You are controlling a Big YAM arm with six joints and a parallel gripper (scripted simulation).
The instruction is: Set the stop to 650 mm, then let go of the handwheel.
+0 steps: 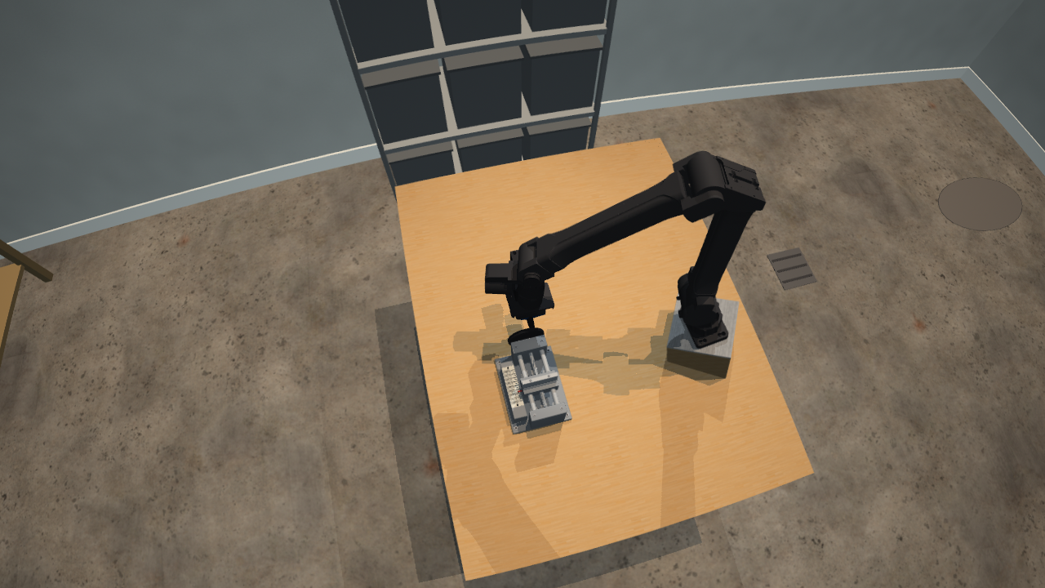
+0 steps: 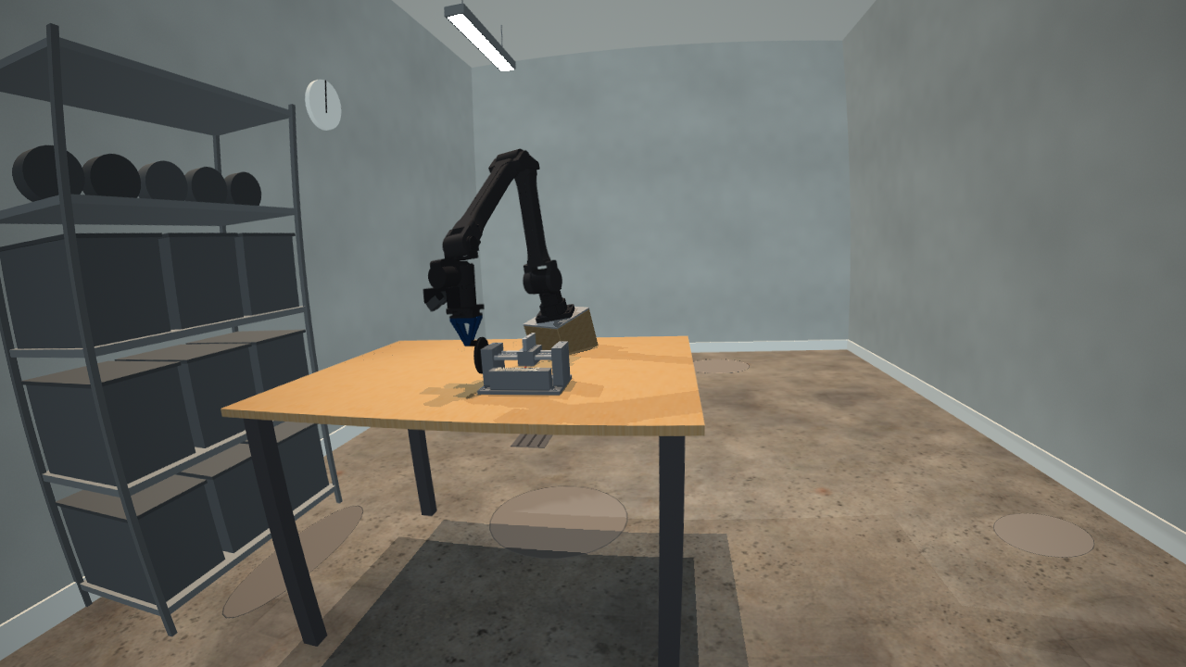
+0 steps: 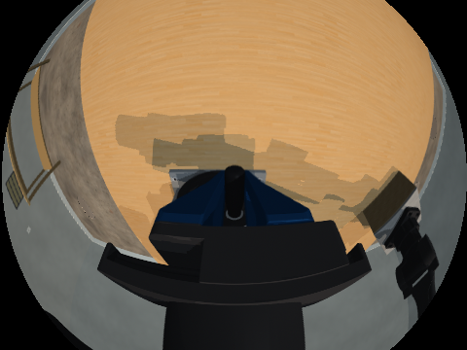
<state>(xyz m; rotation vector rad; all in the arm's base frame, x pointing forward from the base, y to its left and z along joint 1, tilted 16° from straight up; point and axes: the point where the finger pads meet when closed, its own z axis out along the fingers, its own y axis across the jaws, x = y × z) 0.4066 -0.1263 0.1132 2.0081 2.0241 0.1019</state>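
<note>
Your jaws are clamped on the crank knob of the handwheel (image 2: 479,357), the blue fingers drawn in around a dark stub that points straight at the wrist camera. The gripper (image 2: 466,333) hangs nose-down from the black arm (image 1: 620,211), right above the wheel, which stands upright on the end of the grey stop fixture (image 1: 533,384) nearest the shelf rack (image 2: 57,207). You can see the fixture lying flat on the wooden surface (image 1: 598,453), roughly in its middle, with two rails running along its length, a sliding block across them about halfway, and a scale strip with small marks down one long side; the marks are too small to read, so you cannot tell what the stop is set to. The arm's grey pedestal (image 1: 719,358) sits on the same surface, well apart from the fixture, toward the far edge in the exterior view. The rack carries dark bins and a row of dark round objects on an upper shelf.
</note>
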